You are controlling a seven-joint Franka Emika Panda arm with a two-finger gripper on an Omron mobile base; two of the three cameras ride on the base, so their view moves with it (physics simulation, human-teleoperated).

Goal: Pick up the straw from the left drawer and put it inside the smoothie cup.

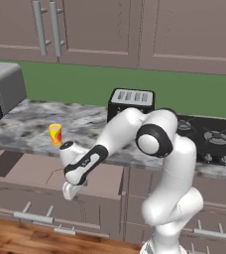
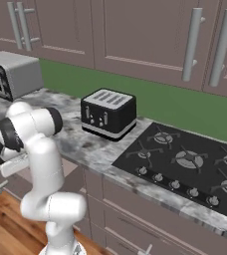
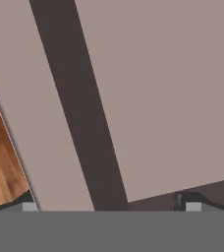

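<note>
The left drawer (image 1: 16,171) stands pulled out below the counter, its flat mauve bottom (image 3: 158,98) spread under the hand. The straw (image 1: 55,173) is a thin tan line lying on the drawer floor, left of the hand. My gripper (image 1: 69,192) hangs over the right front part of the drawer, pointing down. Its two dark tips sit wide apart in the hand view, so the gripper (image 3: 111,205) is open and holds nothing. The smoothie cup (image 1: 55,134), small, yellow with red marks, stands upright on the counter just behind the drawer.
A black toaster (image 1: 131,101) (image 2: 108,113) sits on the marble counter behind the arm. A silver oven (image 1: 1,89) stands at the far left, a black hob (image 2: 185,159) at the right. Wood floor (image 3: 1,157) lies beyond the drawer front.
</note>
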